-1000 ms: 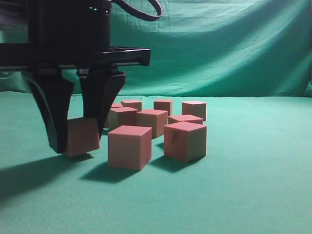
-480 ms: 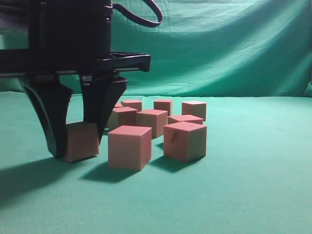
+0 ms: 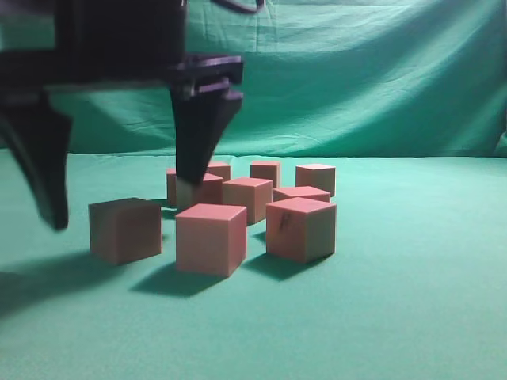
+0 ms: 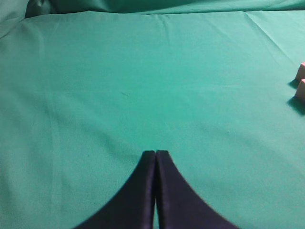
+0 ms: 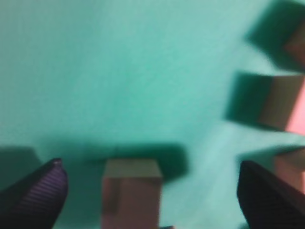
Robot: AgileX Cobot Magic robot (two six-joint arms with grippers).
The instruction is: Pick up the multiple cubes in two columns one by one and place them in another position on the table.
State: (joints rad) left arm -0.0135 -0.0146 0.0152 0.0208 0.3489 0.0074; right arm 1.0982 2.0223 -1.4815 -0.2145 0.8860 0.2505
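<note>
Several cubes with reddish-pink tops stand on the green table (image 3: 412, 285). One cube (image 3: 125, 229) stands alone on the cloth at the left, free of both fingers. My right gripper (image 3: 120, 204) is open wide around and above it; the right wrist view shows this cube (image 5: 131, 195) between the spread fingers (image 5: 151, 166). A front cube (image 3: 210, 237) and a cube with a dark mark (image 3: 301, 229) stand just to its right, with more cubes (image 3: 247, 198) behind. My left gripper (image 4: 156, 153) is shut and empty over bare cloth; two cube edges (image 4: 300, 81) show at its far right.
A draped green backdrop cloth (image 3: 356, 71) hangs behind the table. In the right wrist view other cubes (image 5: 283, 105) sit blurred at the right edge.
My right gripper was shut on the left cube and lowered it onto the cloth. Now it has opened wide and let go; the cube stands free on the table.
</note>
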